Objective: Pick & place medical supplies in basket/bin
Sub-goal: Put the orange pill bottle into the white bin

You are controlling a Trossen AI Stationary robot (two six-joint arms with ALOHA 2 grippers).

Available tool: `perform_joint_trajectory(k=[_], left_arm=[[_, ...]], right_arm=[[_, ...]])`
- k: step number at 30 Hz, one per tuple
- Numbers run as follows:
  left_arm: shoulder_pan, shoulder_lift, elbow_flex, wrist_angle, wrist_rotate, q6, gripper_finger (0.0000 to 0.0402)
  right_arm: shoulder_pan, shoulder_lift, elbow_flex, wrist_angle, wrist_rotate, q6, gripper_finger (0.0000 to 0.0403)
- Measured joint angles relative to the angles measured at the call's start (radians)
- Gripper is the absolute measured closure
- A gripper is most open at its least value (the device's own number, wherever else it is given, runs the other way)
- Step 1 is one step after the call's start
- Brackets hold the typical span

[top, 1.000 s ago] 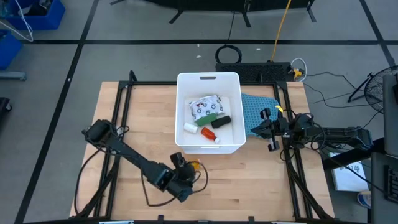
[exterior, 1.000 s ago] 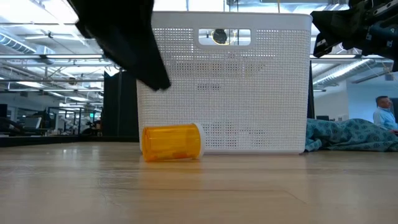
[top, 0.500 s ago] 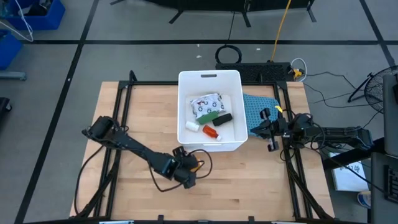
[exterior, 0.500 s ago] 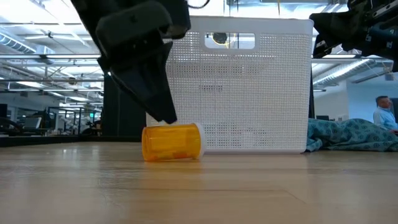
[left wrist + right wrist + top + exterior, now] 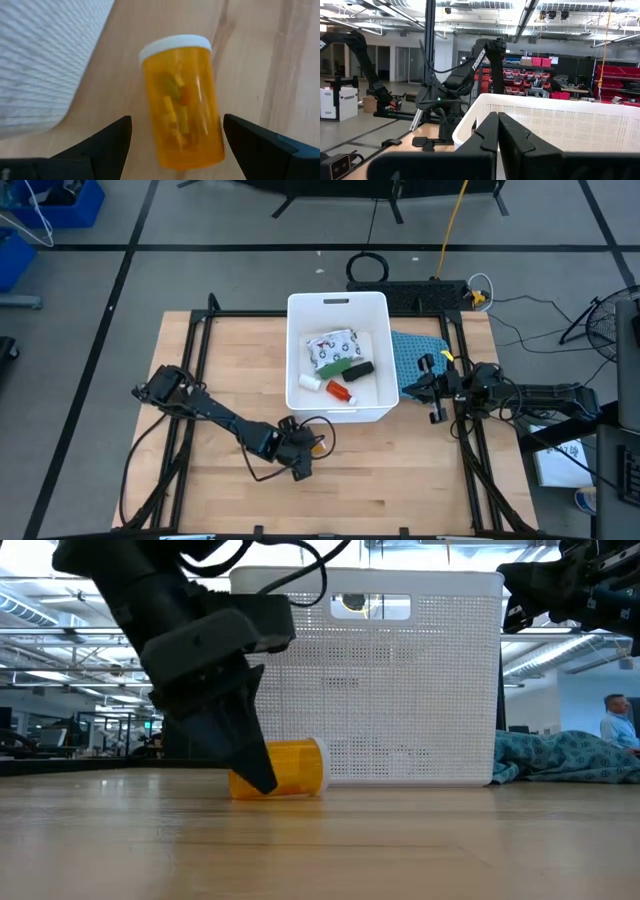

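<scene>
Your left end effector (image 5: pixel 172 137) wide open, empty, straddling orange vial (image 5: pixel 181 117); vial lies on worktop (image 5: pixel 420 470), long axis pointing straight ahead between fingers, white cap far end. Right end effector (image 5: pixel 432 392) shut, far.

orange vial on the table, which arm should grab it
Left. Its open pincer already straddles the orange vial lying beside the white bin; the right pincer is shut, over by the cloth.
</scene>
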Motion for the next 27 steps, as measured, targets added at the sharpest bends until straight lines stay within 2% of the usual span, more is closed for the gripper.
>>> perform_joint_trajectory(k=[3,9,19,23,27], left_arm=[[0.0,0.0,-0.012,0.005,0.01,0.008,0.0109],[-0.001,0.0,-0.012,0.014,0.049,0.009,0.0229],[-0.023,-0.025,-0.012,0.011,0.054,0.063,0.0227],[-0.079,-0.124,-0.012,0.0,0.03,0.142,0.0227],[-0.168,-0.284,-0.011,-0.065,-0.059,0.22,0.0227]], right_arm=[[0.0,0.0,0.0,0.0,0.0,-0.002,0.0403],[0.0,0.0,0.0,0.0,0.0,-0.002,0.0403],[0.0,0.0,0.001,0.0,0.0,-0.001,0.0403],[0.0,0.0,0.001,0.0,0.0,-0.001,0.0403],[0.0,0.0,0.001,-0.005,0.0,-0.001,0.0403]])
